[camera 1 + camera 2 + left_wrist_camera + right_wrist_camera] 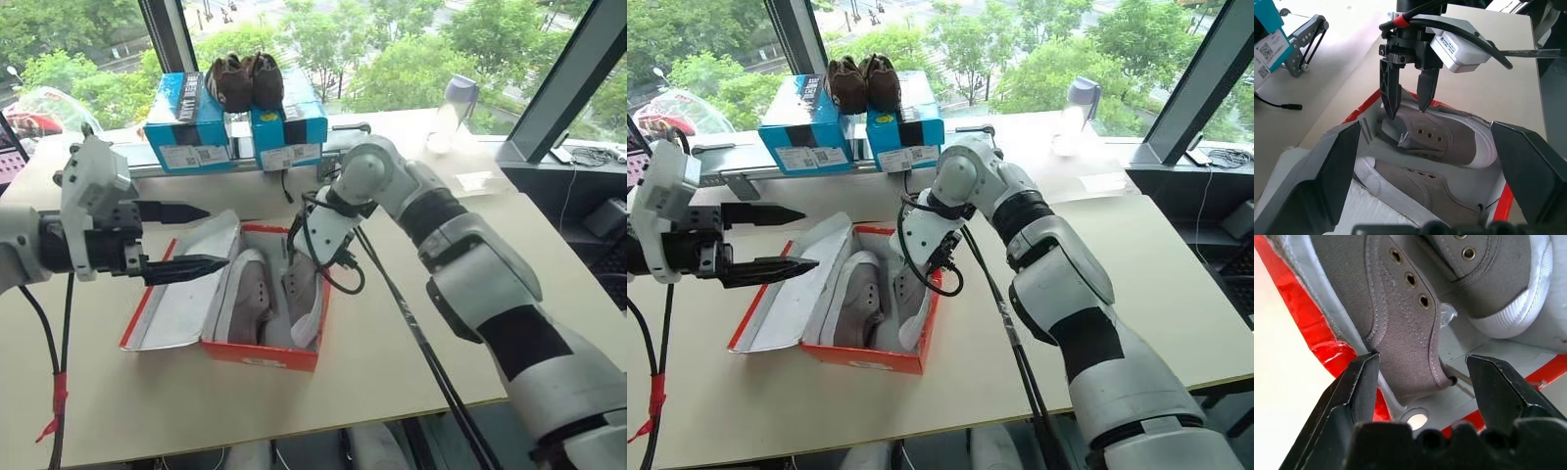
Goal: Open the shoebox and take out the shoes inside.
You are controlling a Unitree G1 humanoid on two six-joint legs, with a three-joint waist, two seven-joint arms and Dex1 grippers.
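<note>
A pale table (411,362) filled the foreground, plain and matte, its near edge running across the bottom. Behind it ran a lighter ledge (411,132) under big windows (392,49), with dark slanted frames at left (171,34) and right (563,83). Outside were green trees in flat daylight (no hard shadows indoors). On the ledge stood two blue boxes (191,122) with white labels, brown shoes (245,80) on top, and a clear bottle (451,113) further right. A metal bracket (1303,44) sat on the ledge beside the boxes. Cables (593,154) lay on a dark sill at far right.
</note>
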